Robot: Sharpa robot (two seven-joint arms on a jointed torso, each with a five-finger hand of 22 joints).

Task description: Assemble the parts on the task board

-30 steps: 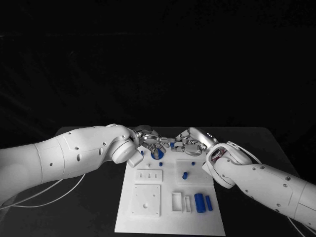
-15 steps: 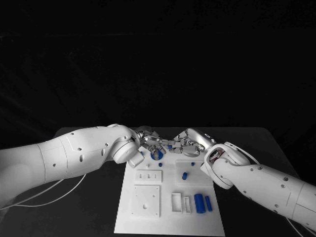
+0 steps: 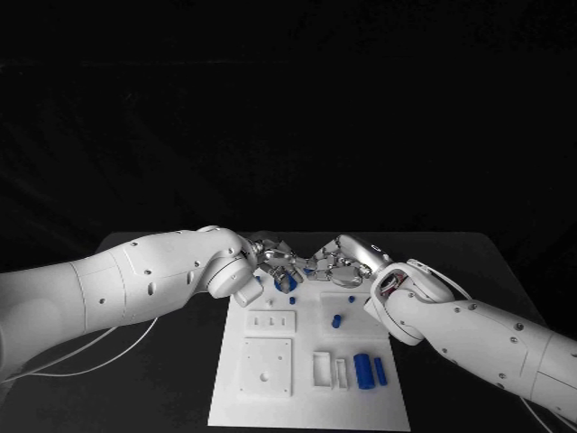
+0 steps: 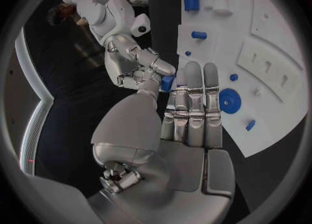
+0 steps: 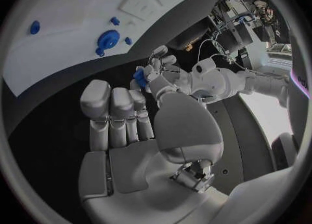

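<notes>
Over the far end of the white task board my two hands meet fingertip to fingertip. A small blue part sits between them. My left hand has its thumb and a finger on it, as the left wrist view shows for the part. My right hand also touches the part with thumb and fingertip. Just below the hands a round blue disc lies on the board.
Small blue pegs stand mid-board. Two blue cylinders lie near white slotted holders at the near right. White plates sit at the near left. A cable trails on the table's left.
My right hand has barely moved, its grip unchanged on the small blue part. The parts on the board have not moved.
</notes>
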